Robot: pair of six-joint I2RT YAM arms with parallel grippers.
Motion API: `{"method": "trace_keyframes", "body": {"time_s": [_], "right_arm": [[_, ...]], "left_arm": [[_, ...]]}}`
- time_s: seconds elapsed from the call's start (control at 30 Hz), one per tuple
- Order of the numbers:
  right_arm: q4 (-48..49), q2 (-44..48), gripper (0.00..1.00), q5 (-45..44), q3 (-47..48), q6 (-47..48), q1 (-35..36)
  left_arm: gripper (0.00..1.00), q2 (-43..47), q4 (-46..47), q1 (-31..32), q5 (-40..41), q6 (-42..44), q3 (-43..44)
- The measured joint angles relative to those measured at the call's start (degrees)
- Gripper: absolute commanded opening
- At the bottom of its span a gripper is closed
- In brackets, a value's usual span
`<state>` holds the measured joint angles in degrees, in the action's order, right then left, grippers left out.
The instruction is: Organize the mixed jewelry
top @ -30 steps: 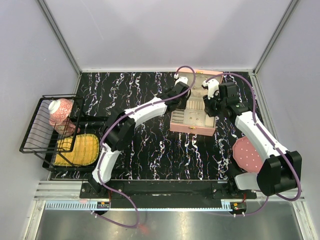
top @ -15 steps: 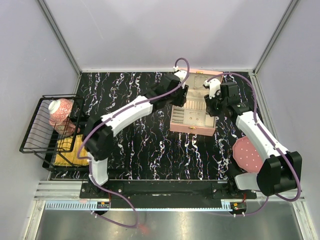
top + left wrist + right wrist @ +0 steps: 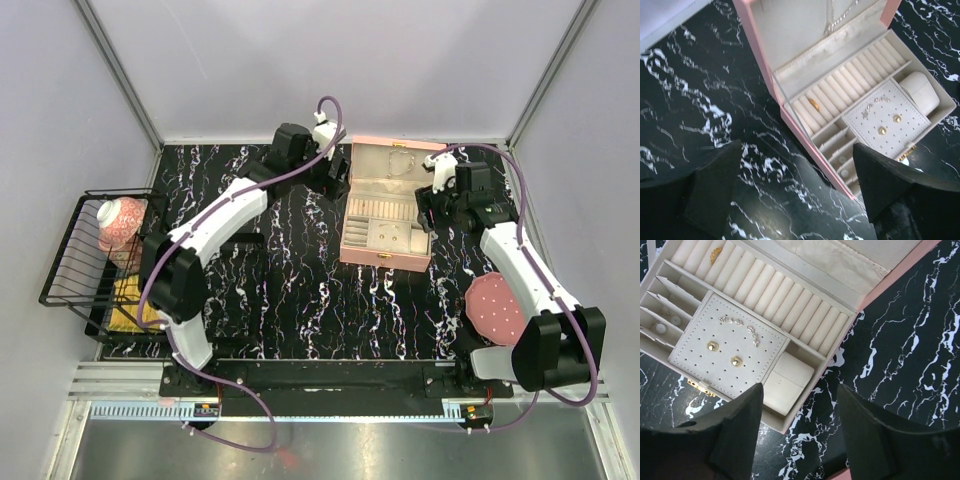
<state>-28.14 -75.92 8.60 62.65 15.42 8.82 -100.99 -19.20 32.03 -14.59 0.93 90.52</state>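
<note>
The pink box (image 3: 385, 258) stands open on the black marble table, lid (image 3: 390, 160) tipped back. In the left wrist view the box (image 3: 810, 145) holds a small gold ring (image 3: 813, 104) in the ring rolls, two gold studs (image 3: 882, 130) and a pale sparkly strand (image 3: 875, 105) on the dotted pad, and a thin chain (image 3: 832, 20) in the lid. My left gripper (image 3: 335, 172) (image 3: 797, 147) hangs open beside the box's left wall. My right gripper (image 3: 430, 205) (image 3: 799, 390) is open at the box's right edge, to the right of the ring (image 3: 716, 256), studs (image 3: 712, 346) and strand (image 3: 740, 324). Neither holds anything.
A round pink dotted disc (image 3: 495, 308) lies right of the box, under the right arm. At the left edge stands a black wire rack (image 3: 70, 270) with a pink patterned bowl (image 3: 120, 222) and a yellow bamboo mat (image 3: 150, 300). Grey walls enclose the table.
Both grippers have opened wide. The left arm has drawn back out of the box toward the left and rear; the right gripper has shifted slightly right, off the box.
</note>
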Motion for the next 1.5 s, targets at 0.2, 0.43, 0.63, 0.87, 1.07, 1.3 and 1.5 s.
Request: {"method": "trace_keyframes", "body": {"time_s": [0.2, 0.43, 0.63, 0.87, 1.07, 1.3, 1.5], "right_arm": [[-0.2, 1.16, 0.78, 0.04, 0.02, 0.04, -1.31], [-1.01, 1.42, 0.78, 0.04, 0.37, 0.2, -2.99], [-1.62, 1.42, 0.78, 0.07, 0.37, 0.24, -3.43], [-1.66, 1.42, 0.78, 0.11, 0.35, 0.22, -3.63], [-1.77, 3.37, 0.78, 0.07, 0.26, 0.24, -3.63], [-4.5, 8.04, 0.78, 0.02, -0.11, 0.59, -3.65], [-5.11, 11.19, 0.78, -0.15, -0.11, 0.79, -3.69]], "left_arm": [[0.99, -11.74, 0.22, -3.52, -8.63, 3.26, 13.57], [0.99, -24.39, 6.62, -8.61, -21.07, -2.51, 25.42], [0.99, -27.63, 14.43, -9.11, -30.99, -10.4, 24.72], [0.99, -21.81, 23.37, -7.61, -37.68, -14.4, 13.6], [0.99, -12.5, 24.41, -6.97, -38.95, -14.86, 3.58], [0.99, -0.37, 20.87, -6.16, -35.6, -12.31, -4.33], [0.99, 2.12, 13.64, -0.2, -23.61, -4.24, -4.85]]}}
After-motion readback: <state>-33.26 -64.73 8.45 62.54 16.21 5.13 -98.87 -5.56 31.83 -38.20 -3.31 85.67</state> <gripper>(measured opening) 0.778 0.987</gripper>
